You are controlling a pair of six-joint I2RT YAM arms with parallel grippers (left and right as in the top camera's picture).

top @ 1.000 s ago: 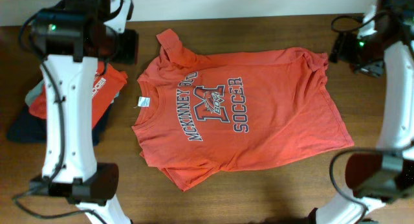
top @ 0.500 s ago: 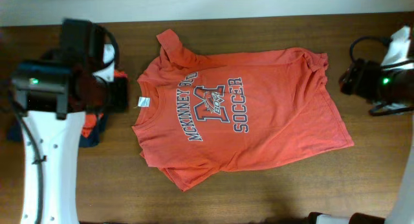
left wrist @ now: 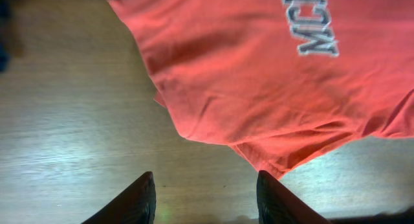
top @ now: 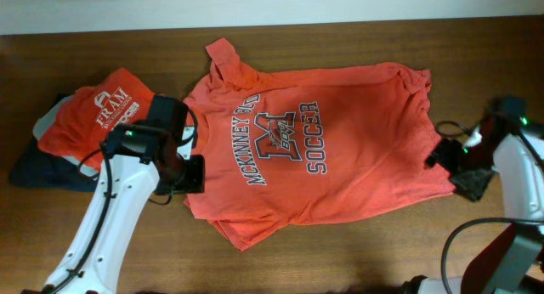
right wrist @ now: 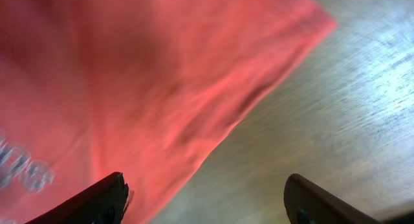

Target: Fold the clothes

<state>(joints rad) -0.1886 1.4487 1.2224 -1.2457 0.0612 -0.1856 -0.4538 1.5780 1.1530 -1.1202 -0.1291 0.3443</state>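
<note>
Wooden tabletop point(top: 340, 256) with left gripper point(left wrist: 204, 180) and right gripper point(right wrist: 206, 180) swung inward since before, both released, beside the flat T-shirt point(top: 365, 179), uncovering folded garments point(top: 89, 120) near the left edge

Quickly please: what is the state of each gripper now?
Left gripper: open, holding nothing.
Right gripper: open, holding nothing.

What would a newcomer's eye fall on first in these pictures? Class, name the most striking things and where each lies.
The big orange-red T-shirt lies spread print-up across the middle of the wooden table. Both arms flank it with open jaws: the left gripper by a sleeve at its neck end, the right gripper at a hem corner. A folded red FRAM shirt tops a pile at the table's left end.
</note>
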